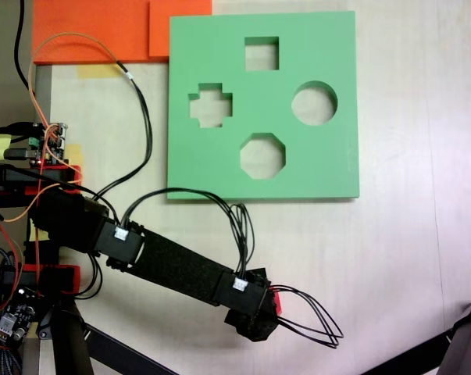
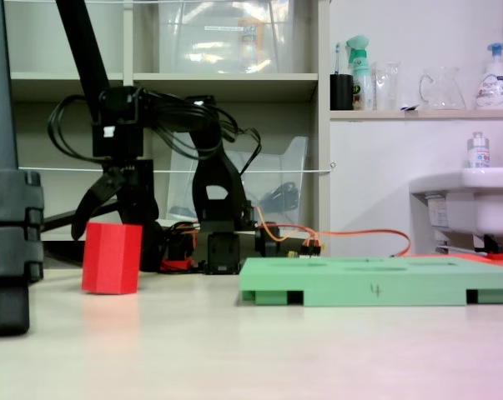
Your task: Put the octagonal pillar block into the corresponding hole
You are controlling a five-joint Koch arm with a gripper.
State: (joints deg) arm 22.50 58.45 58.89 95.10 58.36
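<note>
Pale tabletop, shelving behind, white sink — bright, even light

1. You have a bright red matt foam octagonal pillar block, its faces smooth and dull.
2. Right of that block in the low fixed view lies your flat green foam board, matt and fine-grained.
3. Under both, your pale tabletop looks smooth, with a soft sheen.
4. Your arm's black plastic gripper, around that block, looks matt.

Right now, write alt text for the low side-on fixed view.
A red block stands on a pale table, with a black arm's fingers closed around it. To the right lies a flat green board; shelves and a sink fill the background.
</note>
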